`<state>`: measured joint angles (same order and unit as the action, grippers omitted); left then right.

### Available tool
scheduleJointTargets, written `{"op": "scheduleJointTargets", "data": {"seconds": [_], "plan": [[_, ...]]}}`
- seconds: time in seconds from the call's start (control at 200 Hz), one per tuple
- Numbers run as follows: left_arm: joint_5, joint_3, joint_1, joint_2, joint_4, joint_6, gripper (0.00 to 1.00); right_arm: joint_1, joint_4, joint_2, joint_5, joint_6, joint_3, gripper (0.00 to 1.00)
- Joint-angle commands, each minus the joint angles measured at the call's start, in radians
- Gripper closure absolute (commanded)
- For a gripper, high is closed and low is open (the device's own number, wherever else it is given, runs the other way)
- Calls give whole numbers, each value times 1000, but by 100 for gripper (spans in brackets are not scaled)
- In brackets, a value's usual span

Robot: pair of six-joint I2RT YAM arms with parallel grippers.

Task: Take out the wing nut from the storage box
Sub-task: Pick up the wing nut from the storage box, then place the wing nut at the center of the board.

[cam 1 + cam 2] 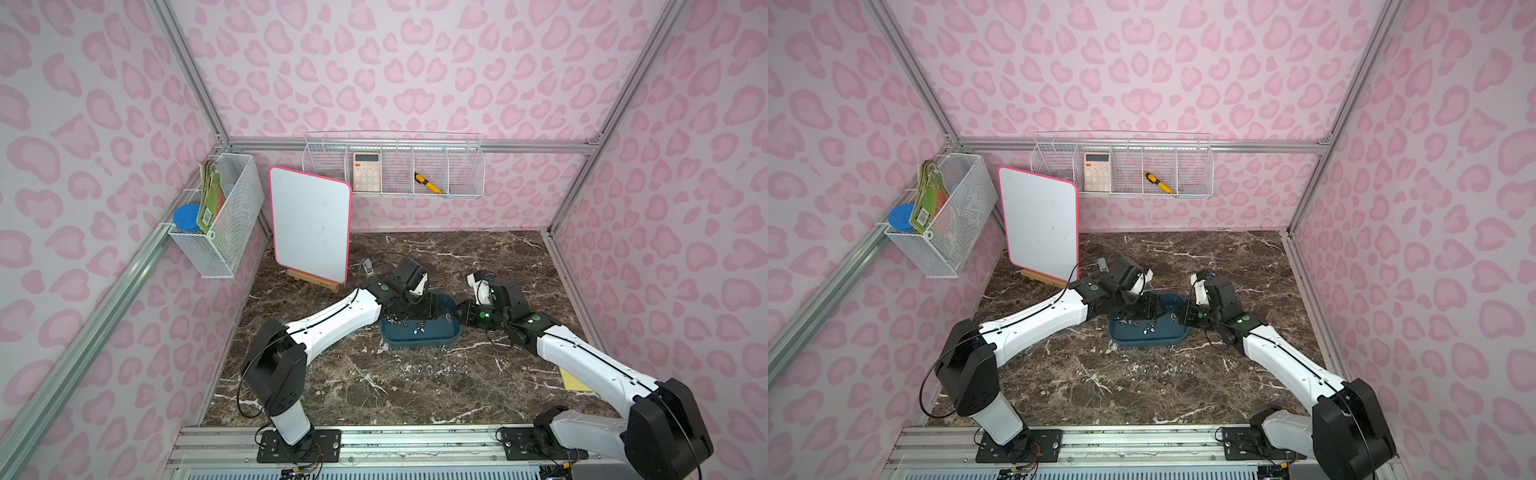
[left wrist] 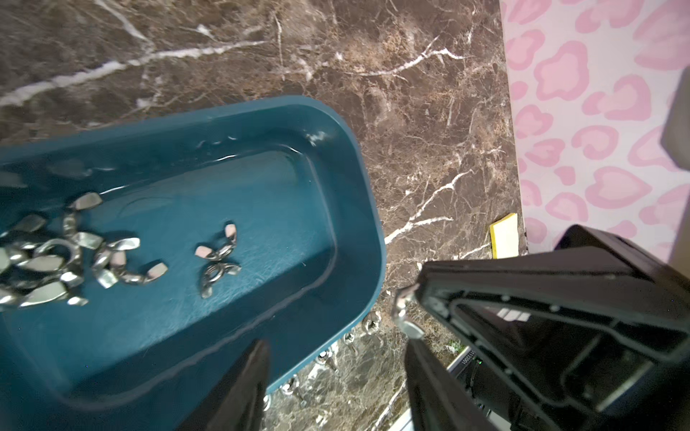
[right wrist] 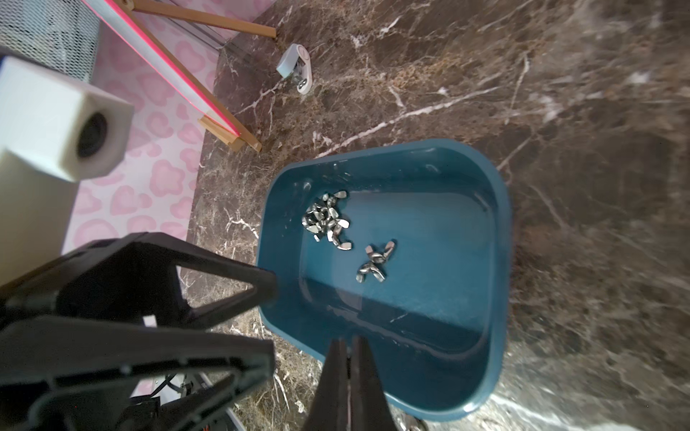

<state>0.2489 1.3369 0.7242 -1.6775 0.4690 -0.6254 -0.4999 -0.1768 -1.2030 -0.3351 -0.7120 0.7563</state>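
The right gripper [image 3: 349, 347] is pinching a wing nut [image 2: 406, 317] at the storage box [image 1: 415, 343]'s right end, while the left gripper [image 2: 336, 341] is hanging released just beside it. Best practice is squeezing firmly and lifting clear of the rim, heading toward the near row of nuts [image 1: 436, 368].

Wing nuts [image 3: 328, 220] lie in the storage box [image 3: 502, 261].
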Motion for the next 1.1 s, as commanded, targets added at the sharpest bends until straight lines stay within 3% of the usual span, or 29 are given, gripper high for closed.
{"op": "scheduleJointTargets", "data": {"seconds": [0.0, 0.135, 0.35, 0.605, 0.74, 1.095], "plan": [[-37, -20, -20, 39, 16, -11, 17, -2, -163, 37, 104, 48, -7, 100], [-96, -43, -43, 84, 51, -20, 1, -11, -298, 94, 194, 60, -27, 100], [-189, -79, -54, 130, 66, -67, 1, -78, -438, 145, 301, 11, -80, 100], [-277, -111, -58, 155, 55, -91, 1, -160, -427, 96, 344, -49, -147, 100], [-295, -160, -60, 196, 4, -109, 1, -178, -394, 43, 358, -43, -138, 100], [-284, -135, -63, 203, 92, -129, 2, -178, -318, -78, 372, -16, -121, 100]]}}
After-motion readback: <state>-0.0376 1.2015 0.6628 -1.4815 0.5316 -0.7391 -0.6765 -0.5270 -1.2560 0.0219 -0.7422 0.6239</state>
